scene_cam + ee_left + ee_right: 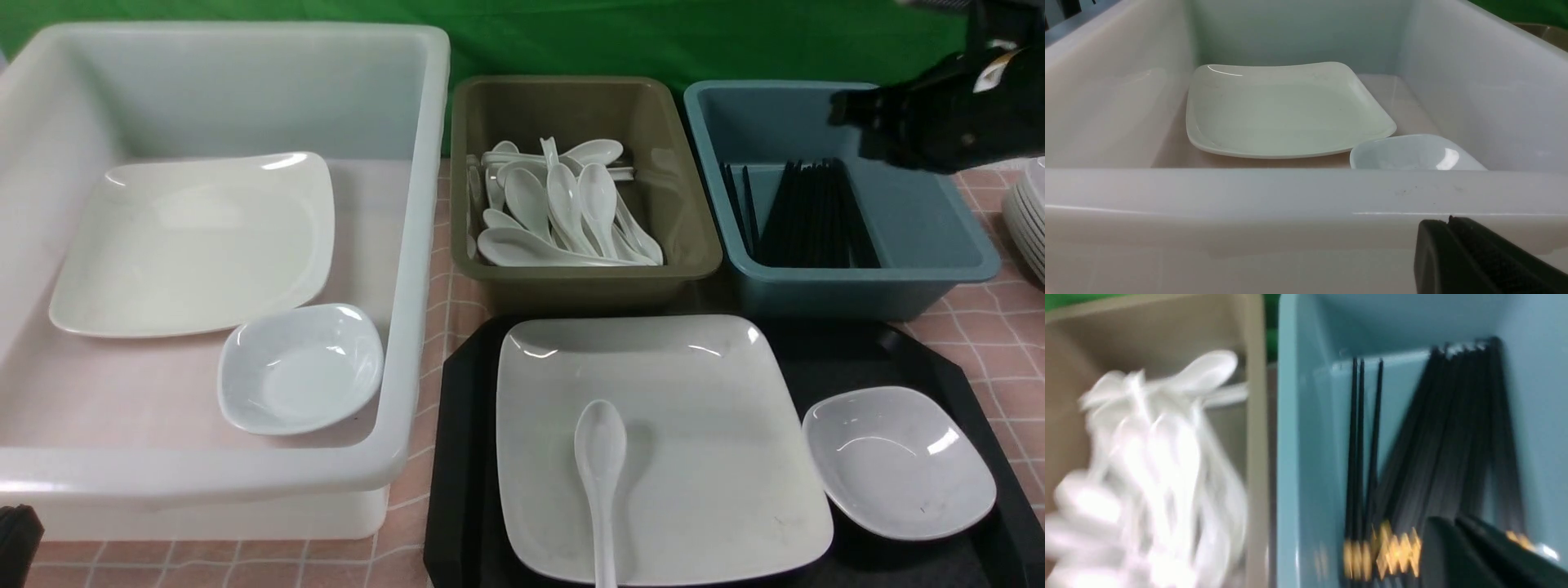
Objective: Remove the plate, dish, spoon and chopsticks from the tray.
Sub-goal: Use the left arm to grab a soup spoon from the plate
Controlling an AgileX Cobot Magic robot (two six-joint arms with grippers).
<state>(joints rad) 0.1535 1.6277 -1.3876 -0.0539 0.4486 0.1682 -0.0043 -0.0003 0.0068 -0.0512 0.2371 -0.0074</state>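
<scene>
Your left gripper is sitting pinched closed and empty at the white tub's 7 o'clock. On the tray, the spoon is lying at the plate's 7 o'clock and the dish at its 3 o'clock. Your right gripper is hovering closed and empty over the blue bin, with loose chopsticks lying inside.

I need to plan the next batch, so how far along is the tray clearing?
Done: black chopsticks lie in the blue bin, none on the tray. In hand: nothing; the right gripper hovers shut over that bin. Left: the plate, the spoon lying on it, and the dish beside it.
</scene>
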